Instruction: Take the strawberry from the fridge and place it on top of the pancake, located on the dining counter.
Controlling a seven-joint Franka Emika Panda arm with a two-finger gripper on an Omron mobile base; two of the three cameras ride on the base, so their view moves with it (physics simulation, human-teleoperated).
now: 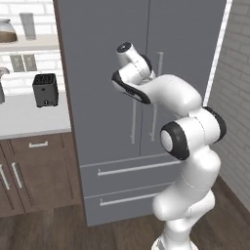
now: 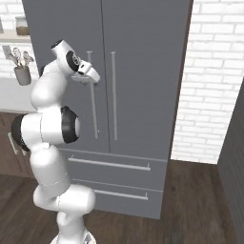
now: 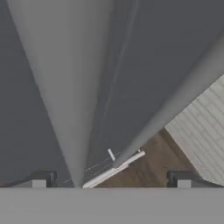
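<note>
The grey double-door fridge [image 1: 107, 97] [image 2: 143, 71] stands shut in front of me, so the strawberry is hidden. My gripper [image 2: 91, 79] is open and empty, hovering close to the top of the left door's thin silver handle [image 2: 94, 107], right at the door's face. In the hand view its dark fingertips [image 3: 39, 179] stand wide apart, looking down along the fridge doors [image 3: 144, 65], with both handles as blurred grey bars. The pancake and the dining counter are out of view.
Two fridge drawers with horizontal handles [image 1: 132, 168] lie below the doors. To the left is a white counter [image 1: 24, 119] on brown cabinets with a black toaster [image 1: 45, 89]. A white brick wall [image 2: 209, 86] flanks the fridge on the right, over a wooden floor [image 2: 190, 205].
</note>
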